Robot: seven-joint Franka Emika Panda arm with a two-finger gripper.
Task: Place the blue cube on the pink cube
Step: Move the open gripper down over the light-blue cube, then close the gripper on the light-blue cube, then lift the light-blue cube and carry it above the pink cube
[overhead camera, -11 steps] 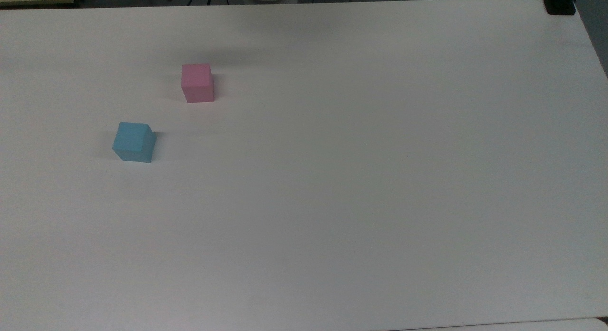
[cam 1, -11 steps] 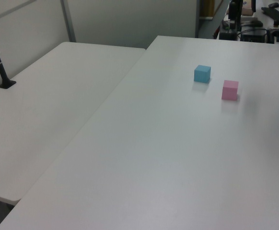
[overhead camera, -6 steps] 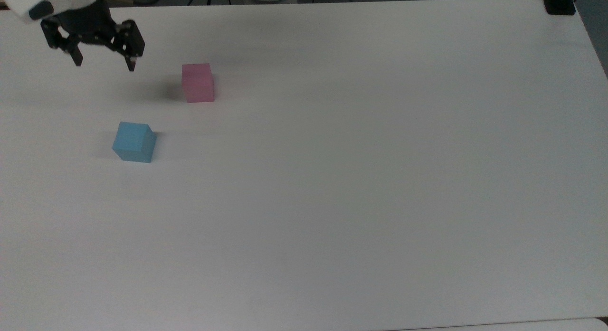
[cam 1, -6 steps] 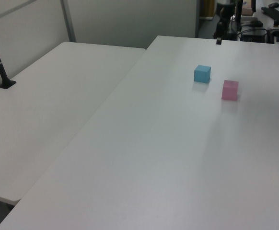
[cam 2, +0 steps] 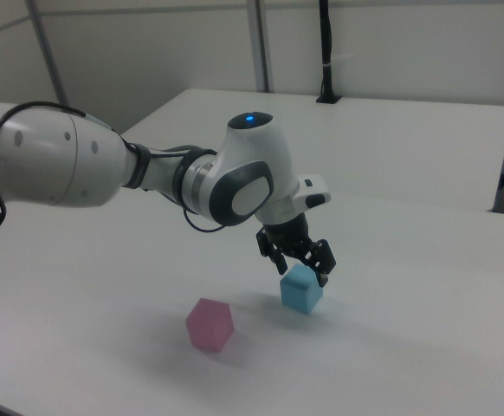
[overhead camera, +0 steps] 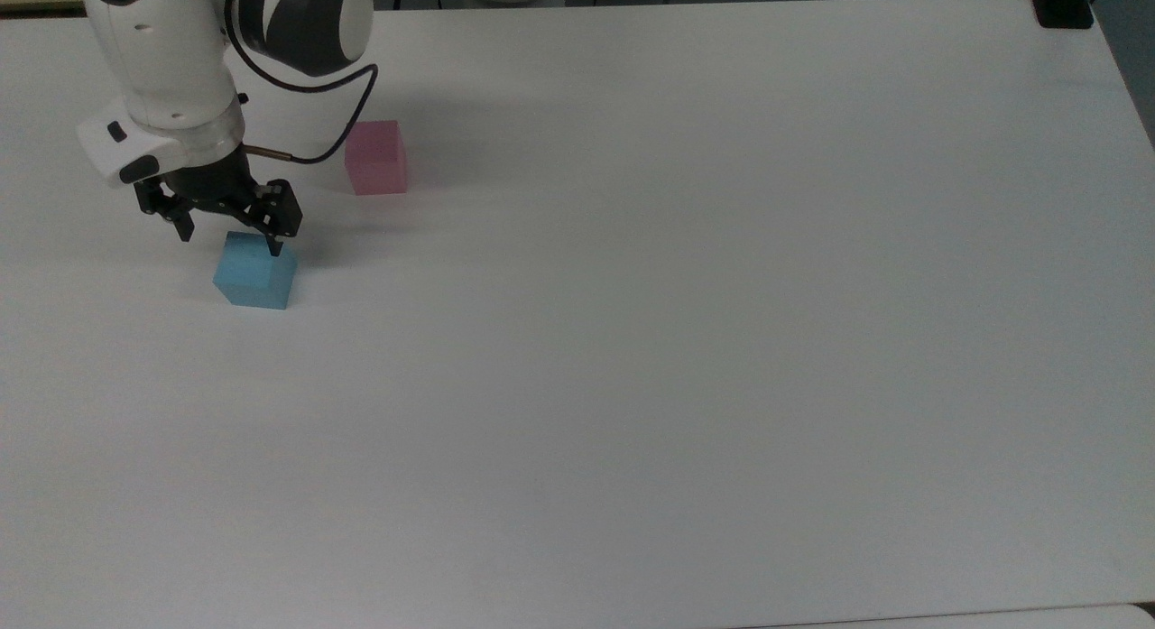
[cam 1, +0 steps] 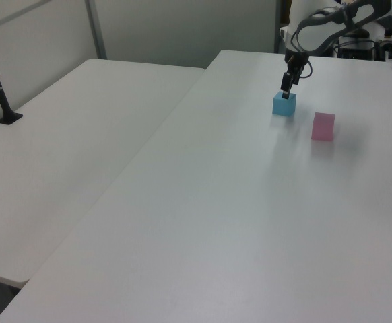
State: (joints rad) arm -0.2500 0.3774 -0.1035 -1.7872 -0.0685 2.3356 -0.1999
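— Where do we see the blue cube (overhead camera: 255,272)?
— Flat on the white surface (overhead camera: 686,304), turned slightly askew, no long axis, apart from the pink cube (overhead camera: 376,157).
— The jaws?
— Spread wide just above it, gripper (overhead camera: 230,241) holding nothing.

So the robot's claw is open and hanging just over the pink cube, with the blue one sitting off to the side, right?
Not quite: the open gripper hangs just over the blue cube, and the pink cube is the one sitting apart on the table. The top view shows this, and the right view agrees.
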